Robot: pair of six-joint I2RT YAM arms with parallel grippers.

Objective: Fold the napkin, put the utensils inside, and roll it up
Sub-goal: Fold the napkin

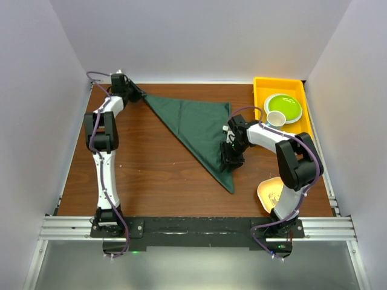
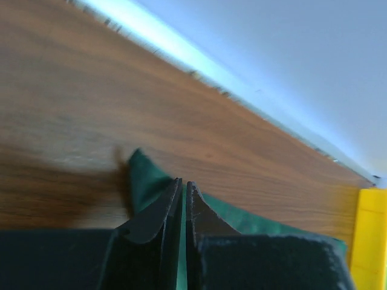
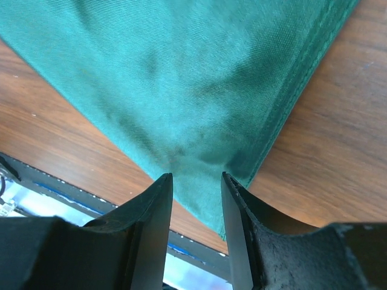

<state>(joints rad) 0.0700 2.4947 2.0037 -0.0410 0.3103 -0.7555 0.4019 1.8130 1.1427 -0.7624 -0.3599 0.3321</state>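
Here, at upper left, the left gripper point(image 1: 133, 93) pinches a corner of the dark green napkin point(image 1: 193, 124), spread as a triangle across centre frame. Right of centre, the right gripper point(image 1: 231, 158), jaws spread, stands over its right edge.

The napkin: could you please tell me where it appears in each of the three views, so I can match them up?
Top external: the napkin is a dark green triangle lying mid-table.
Left wrist: bottom centre, the napkin's corner pinched by the left gripper.
Right wrist: it fills the upper frame, narrowing toward the right gripper.
Shared landmark: the brown wooden table.
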